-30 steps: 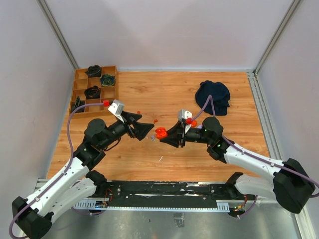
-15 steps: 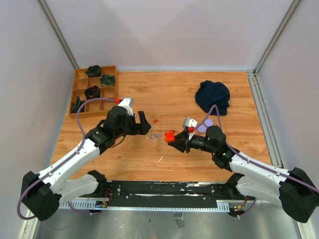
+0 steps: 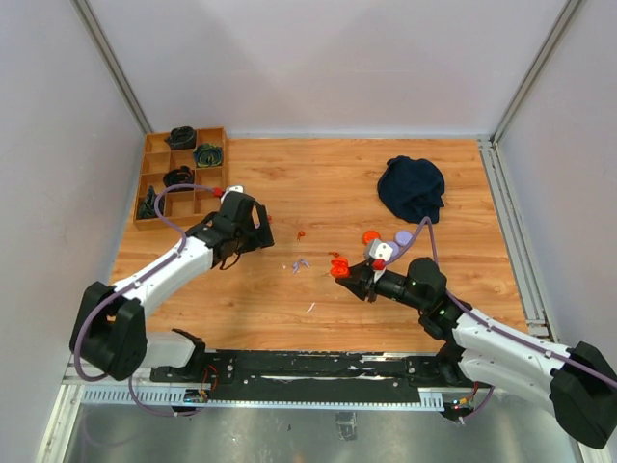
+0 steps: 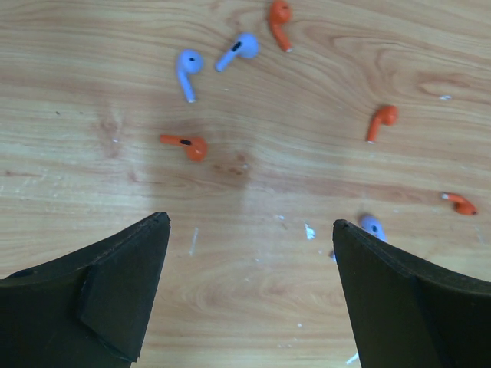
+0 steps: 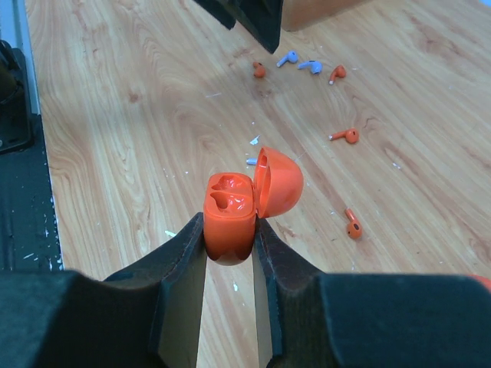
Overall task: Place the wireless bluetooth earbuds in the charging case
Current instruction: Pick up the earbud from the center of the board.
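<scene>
Finding one: the right fingers are clenched on the lower body of the rounded orange-red plastic charging case, held up off the wooden surface. The lid is hinged back and both cavities appear vacant.

Finding two: the left fingers are spread wide with nothing between them. They are poised over the small stemmed plastic earbuds, some pale lilac and some orange-red. All of these lie loose on the surface, apart from the case. One orange-red earbud lies just ahead of the left fingers. A lilac earbud is part-hidden behind one fingertip.

Assessment: the earbuds look light, rigid and smooth, and are likely to skid or roll under a poor pinch. The recommended hold is across the bulbous head, leaving the stem free to enter a cavity. An orange-red piece suits this case.
</scene>
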{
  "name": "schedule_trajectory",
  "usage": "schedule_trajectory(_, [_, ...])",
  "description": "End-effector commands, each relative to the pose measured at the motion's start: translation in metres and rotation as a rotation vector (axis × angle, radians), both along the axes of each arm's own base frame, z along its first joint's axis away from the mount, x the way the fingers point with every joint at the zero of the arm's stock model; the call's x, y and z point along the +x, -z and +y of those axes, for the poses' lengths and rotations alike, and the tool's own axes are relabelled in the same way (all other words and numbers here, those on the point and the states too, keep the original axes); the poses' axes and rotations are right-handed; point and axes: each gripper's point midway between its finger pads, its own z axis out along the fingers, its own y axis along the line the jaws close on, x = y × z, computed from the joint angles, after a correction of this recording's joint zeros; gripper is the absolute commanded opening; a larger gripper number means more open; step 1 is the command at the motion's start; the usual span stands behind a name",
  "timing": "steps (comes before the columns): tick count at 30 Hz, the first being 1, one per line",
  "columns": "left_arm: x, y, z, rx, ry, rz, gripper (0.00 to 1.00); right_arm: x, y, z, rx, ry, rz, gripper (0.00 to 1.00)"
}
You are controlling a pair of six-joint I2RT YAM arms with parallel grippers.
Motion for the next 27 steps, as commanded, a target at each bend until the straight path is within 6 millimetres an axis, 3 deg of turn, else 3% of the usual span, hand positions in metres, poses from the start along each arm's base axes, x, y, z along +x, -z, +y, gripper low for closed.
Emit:
schedule_trajectory(1, [0.029,-0.003,0.004,-0.010,-0.010,-0.026,0.93,0.011,-0.012,-0.007,0.019,0.050,-0.069,0.08])
schedule_trajectory(7, [0.057,0.009,0.013,0.035,-0.006,-0.015,0.95,0.011,-0.011,-0.007,0.019,0.047,-0.067,0.08])
schedule_trajectory(14, [0.069,0.043,0.012,0.024,0.029,0.077,0.95,0.011,-0.009,-0.006,0.011,0.042,-0.063,0.09])
schedule_trajectory(23, [0.054,0.066,0.013,0.039,0.047,0.170,0.94,0.011,-0.008,-0.006,0.005,0.044,-0.060,0.09])
schedule_trajectory(27, [0.043,0.073,0.010,0.026,0.078,0.208,0.89,0.011,-0.010,-0.006,0.006,0.040,-0.063,0.09])
